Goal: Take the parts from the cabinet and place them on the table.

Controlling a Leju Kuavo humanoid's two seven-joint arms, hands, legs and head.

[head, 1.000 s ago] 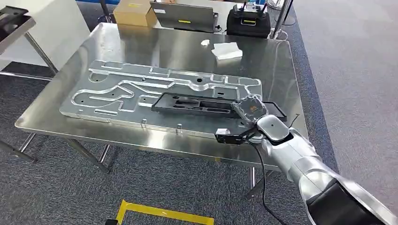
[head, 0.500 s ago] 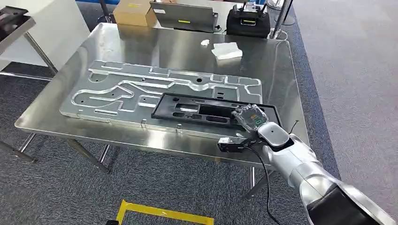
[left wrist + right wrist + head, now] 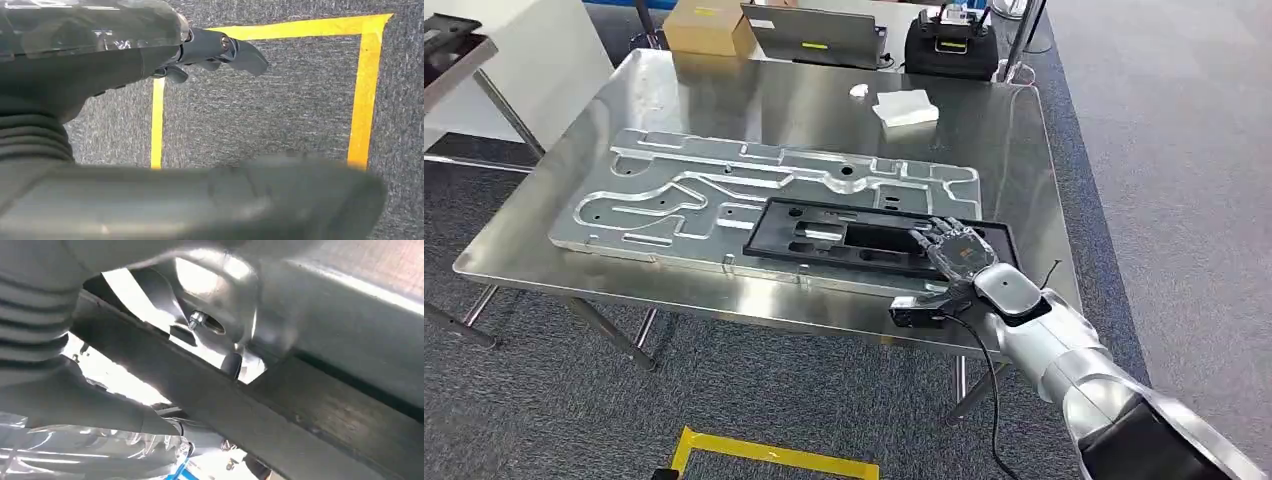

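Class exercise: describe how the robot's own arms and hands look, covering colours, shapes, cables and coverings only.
The right arm is rounded silver metal with a black upper segment, a thin black cable along it and a small black box at the wrist. The right hand has dark fingers under clear film. The left hand shows a grey ribbed cover and dark fingers.

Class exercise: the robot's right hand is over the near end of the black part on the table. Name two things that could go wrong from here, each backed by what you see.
1. The right hand lies spread over the end of the black part; pulling back, its fingers may catch and drag it.
2. The black part rests on the grooved metal plate, near the table's front edge, so a nudge might slide it off.
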